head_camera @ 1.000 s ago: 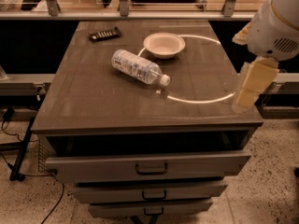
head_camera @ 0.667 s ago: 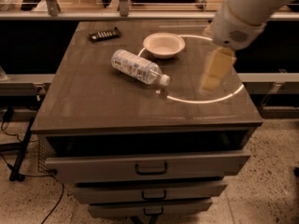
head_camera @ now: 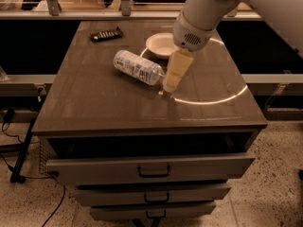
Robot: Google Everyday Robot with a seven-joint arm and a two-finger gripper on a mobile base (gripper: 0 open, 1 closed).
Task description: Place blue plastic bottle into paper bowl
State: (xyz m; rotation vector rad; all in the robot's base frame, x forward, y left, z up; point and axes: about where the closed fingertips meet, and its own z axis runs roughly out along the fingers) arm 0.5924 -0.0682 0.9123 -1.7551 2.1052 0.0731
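Observation:
The blue plastic bottle [head_camera: 137, 67] lies on its side in the middle of the brown cabinet top [head_camera: 104, 103], its cap end pointing right. The paper bowl [head_camera: 161, 44] stands just behind it, partly hidden by my arm. My gripper [head_camera: 171, 83] hangs from the white arm at the upper right, its pale fingers pointing down right beside the bottle's cap end, which it hides. It holds nothing.
A flat black remote-like bar [head_camera: 107, 33] lies at the back left of the top. A bright ring of light [head_camera: 208, 98] falls on the right half. Drawers [head_camera: 151, 169] sit below the front edge. A shelf rail runs behind.
My arm has swung left from the cabinet's right edge across the top, bringing the gripper down next to the bottle's cap end. The bottle and bowl have not moved.

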